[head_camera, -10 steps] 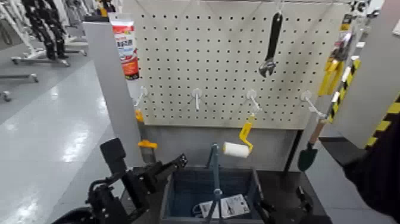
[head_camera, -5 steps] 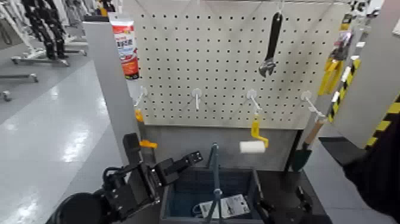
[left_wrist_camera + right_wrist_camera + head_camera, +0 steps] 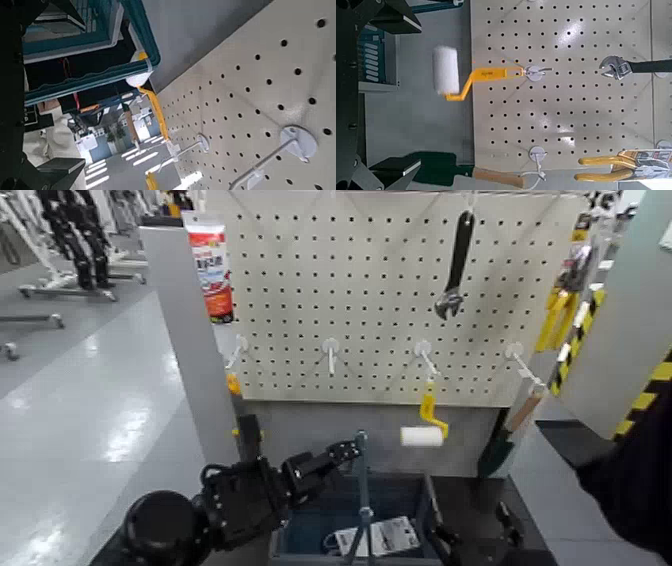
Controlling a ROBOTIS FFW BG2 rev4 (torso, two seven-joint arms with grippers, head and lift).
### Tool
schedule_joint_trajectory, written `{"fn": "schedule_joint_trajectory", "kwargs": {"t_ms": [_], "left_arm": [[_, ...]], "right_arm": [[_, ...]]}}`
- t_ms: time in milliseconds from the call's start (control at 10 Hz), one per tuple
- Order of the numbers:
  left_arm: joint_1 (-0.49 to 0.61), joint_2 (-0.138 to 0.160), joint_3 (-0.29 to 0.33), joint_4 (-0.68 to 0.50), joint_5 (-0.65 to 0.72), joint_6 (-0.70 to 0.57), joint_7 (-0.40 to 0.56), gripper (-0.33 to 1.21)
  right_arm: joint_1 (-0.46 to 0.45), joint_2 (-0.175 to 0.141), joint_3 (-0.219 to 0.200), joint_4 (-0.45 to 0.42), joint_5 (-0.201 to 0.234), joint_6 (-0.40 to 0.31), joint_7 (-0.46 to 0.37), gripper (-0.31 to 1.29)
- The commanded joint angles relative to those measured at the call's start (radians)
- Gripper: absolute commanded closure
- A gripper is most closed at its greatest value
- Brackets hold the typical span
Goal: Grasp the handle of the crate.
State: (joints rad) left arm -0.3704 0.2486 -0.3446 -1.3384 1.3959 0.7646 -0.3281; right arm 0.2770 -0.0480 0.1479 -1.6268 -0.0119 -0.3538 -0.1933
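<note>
The dark blue-grey slatted crate (image 3: 312, 512) stands at the bottom middle of the head view, below the pegboard. Its thin handle (image 3: 361, 473) stands upright over the crate's middle, with a small joint (image 3: 366, 512) partway down. My left gripper (image 3: 341, 455) is open, its fingertips just left of the handle's top, close to the bar but not around it. In the left wrist view the crate's rim (image 3: 119, 55) shows. My right gripper (image 3: 407, 91) is open and empty, low at the crate's right side. Cards lie inside the crate (image 3: 385, 536).
A white pegboard (image 3: 390, 290) with hooks rises behind the crate. On it hang a yellow-handled paint roller (image 3: 425, 428), a black wrench (image 3: 455, 265) and a trowel (image 3: 505, 440). A red-white tube (image 3: 210, 265) hangs on the grey post (image 3: 185, 340) at left.
My left arm has moved right and up, bringing its gripper from the crate's left corner to the handle's top. The paint roller and trowel have swung slightly.
</note>
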Motion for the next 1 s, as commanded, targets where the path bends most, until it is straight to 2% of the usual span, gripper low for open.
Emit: {"fn": "schedule_joint_trajectory", "kwargs": {"t_ms": [100, 800, 900, 1000], "left_arm": [[-0.096, -0.009, -0.074, 0.131, 0.020, 0.039, -0.098, 0.13], [-0.188, -0.035, -0.142, 0.323, 0.106, 0.101, -0.227, 0.17], [-0.193, -0.035, -0.146, 0.332, 0.109, 0.101, -0.233, 0.29], [-0.193, -0.035, -0.146, 0.337, 0.112, 0.102, -0.235, 0.61]], "right_arm": [[-0.002, -0.001, 0.004, 0.001, 0.000, -0.001, 0.000, 0.13], [-0.013, -0.001, 0.015, 0.007, -0.003, -0.005, 0.000, 0.13], [-0.013, -0.001, 0.016, 0.008, -0.003, -0.007, 0.000, 0.13], [-0.015, -0.001, 0.016, 0.008, -0.003, -0.007, 0.002, 0.13]]}}
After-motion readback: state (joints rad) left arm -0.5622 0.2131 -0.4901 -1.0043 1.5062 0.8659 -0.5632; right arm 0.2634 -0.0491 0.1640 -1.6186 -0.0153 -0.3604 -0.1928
